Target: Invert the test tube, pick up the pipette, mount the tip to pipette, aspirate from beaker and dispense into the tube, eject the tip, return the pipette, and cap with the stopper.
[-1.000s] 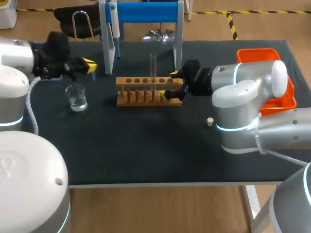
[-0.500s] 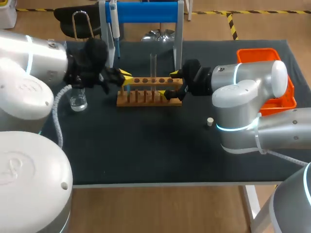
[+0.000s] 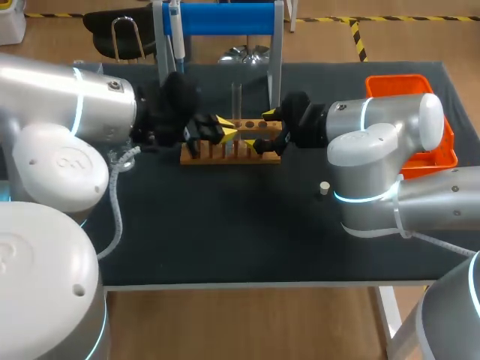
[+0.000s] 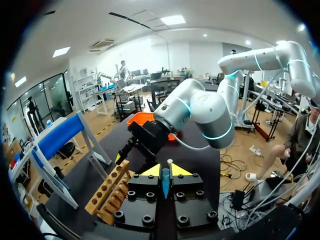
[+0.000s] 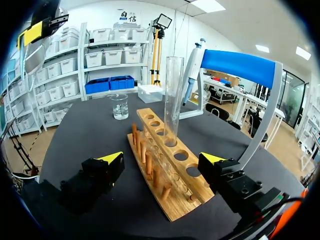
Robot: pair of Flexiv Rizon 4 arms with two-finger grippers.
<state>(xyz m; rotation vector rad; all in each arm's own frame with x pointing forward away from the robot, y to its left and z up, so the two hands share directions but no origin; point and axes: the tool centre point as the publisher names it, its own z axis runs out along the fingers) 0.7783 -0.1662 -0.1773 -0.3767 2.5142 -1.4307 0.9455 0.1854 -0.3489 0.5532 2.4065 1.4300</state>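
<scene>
Beside the rack [image 3: 225, 150], my left tool [image 4: 165, 170] is clenching the blue tip [image 4: 165, 186]. My right tool [image 3: 260, 128] is straddling the rack, released. I am judging slow travel wise, clear of the tube [image 5: 173, 95].

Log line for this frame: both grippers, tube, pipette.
left gripper shut on blue tip, near rack | right gripper open, astride rack end | test tube upright in rack | pipette on stand

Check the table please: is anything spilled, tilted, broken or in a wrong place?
Nothing is spilled or broken. The test tube stands upright in the rack, the beaker on the table. Only one oddity: the left claw pinches a blue pipette tip while the pipette hangs on its stand.
</scene>
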